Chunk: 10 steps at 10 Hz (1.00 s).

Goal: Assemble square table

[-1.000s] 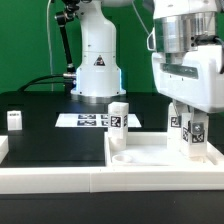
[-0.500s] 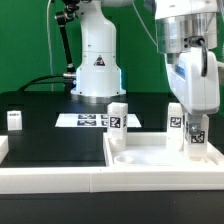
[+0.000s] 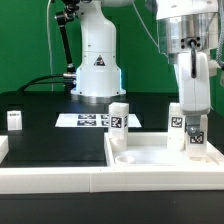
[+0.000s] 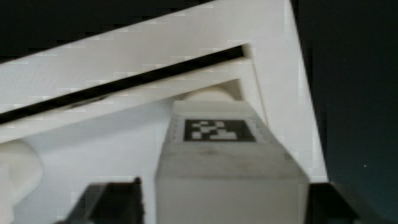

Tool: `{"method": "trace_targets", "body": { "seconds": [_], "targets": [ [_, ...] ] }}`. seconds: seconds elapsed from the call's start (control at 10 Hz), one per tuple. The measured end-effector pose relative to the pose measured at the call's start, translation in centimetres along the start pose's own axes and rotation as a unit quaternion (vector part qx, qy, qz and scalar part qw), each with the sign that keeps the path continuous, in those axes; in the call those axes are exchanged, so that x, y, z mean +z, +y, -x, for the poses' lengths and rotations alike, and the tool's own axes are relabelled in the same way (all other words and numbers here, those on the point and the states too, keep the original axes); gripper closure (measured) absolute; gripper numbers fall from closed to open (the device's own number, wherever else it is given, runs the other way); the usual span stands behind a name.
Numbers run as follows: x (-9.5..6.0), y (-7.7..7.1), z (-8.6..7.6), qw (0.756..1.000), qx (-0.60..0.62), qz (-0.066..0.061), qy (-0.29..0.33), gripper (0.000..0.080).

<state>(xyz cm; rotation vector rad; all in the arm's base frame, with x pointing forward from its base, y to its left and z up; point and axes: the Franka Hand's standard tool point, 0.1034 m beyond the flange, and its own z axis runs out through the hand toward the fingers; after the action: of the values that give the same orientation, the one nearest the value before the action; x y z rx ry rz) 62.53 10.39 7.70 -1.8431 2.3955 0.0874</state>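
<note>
While the gripper [image 3: 189, 126] is pinching an upright leg [image 4: 215, 168] between its fingers [image 4: 111, 206], that leg is standing in a corner of the tabletop [image 3: 150, 158], directly beneath the tool. A second leg [image 3: 119, 116] is standing in another corner of the tabletop, to one side of the gripper. A third leg [image 3: 14, 120] is sitting much farther off on that same side.

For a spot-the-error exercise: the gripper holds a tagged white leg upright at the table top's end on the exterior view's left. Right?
No: the gripper holds the leg upright at the table top's end on the exterior view's right; the exterior view shows it.
</note>
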Motion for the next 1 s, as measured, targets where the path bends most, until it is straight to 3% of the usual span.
{"method": "trace_targets", "body": {
  "seconds": [0.1,0.2,0.3,0.8,1.0],
  "targets": [
    [0.00,0.00,0.00,1.000,-0.020,0.000,0.000,0.0224],
    [0.01,0.05,0.08,1.000,-0.023,0.001,0.000,0.0224],
    [0.05,0.14,0.25,0.998,-0.059,0.002,0.001,0.0163],
    [0.09,0.35,0.58,0.972,-0.235,0.004,0.000,0.0150],
    [0.05,0.38,0.76,0.934,-0.358,0.007,0.011,0.0150]
  ]
}}
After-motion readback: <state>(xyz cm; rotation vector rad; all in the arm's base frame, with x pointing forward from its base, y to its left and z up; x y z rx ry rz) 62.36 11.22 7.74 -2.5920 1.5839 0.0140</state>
